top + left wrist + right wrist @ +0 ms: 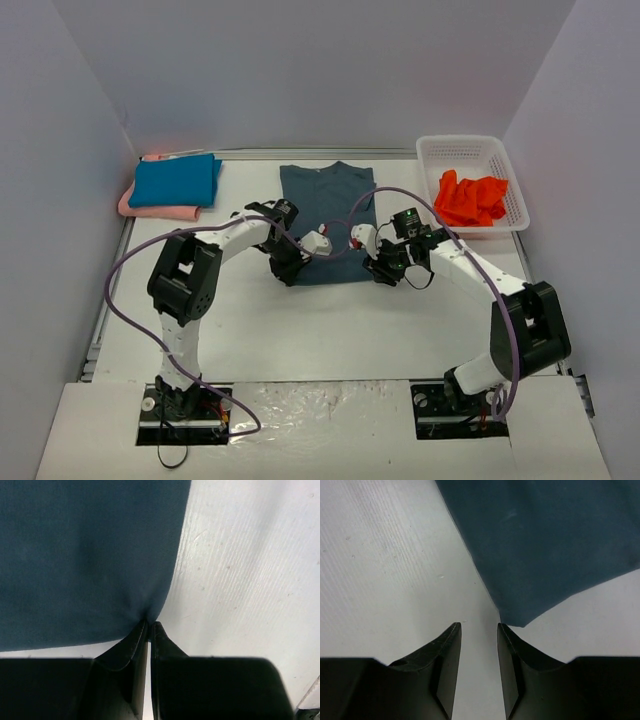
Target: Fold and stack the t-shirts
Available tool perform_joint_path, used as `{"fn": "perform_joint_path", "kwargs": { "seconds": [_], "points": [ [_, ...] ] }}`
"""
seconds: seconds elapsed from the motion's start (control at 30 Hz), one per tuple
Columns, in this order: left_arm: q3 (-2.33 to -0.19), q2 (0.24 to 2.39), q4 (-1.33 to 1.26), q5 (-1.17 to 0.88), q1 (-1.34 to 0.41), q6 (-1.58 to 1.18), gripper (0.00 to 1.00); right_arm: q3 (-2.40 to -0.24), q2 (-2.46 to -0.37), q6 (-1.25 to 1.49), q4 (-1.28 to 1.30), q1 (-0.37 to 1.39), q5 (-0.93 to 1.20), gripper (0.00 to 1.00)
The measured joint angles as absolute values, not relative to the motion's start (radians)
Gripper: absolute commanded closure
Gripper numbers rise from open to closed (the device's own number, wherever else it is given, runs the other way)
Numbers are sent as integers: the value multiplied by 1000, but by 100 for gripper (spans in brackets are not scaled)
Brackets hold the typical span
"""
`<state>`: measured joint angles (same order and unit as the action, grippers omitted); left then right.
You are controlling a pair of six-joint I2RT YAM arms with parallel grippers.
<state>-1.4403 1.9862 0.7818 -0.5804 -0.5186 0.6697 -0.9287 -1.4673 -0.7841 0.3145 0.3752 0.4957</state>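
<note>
Slate t-shirt [85, 555] corner in left tool [150, 626]

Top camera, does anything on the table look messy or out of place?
Only the orange shirt, bunched up unfolded in the basket at the far right. The teal shirt sits folded on the pink shirt at far left, and the grey shirt lies flat in the middle.

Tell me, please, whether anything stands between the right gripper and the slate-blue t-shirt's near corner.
Nothing visible does. The right gripper stands open just short of the near corner of the slate-blue t-shirt, with only bare table between them.
</note>
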Motion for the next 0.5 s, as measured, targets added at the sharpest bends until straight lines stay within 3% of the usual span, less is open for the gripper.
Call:
{"fn": "perform_joint_path", "kwargs": {
  "seconds": [0.5],
  "points": [
    [-1452,2003,814,-597,-485,644,98,-986,-1657,-824,276,388,485,69]
  ]
}}
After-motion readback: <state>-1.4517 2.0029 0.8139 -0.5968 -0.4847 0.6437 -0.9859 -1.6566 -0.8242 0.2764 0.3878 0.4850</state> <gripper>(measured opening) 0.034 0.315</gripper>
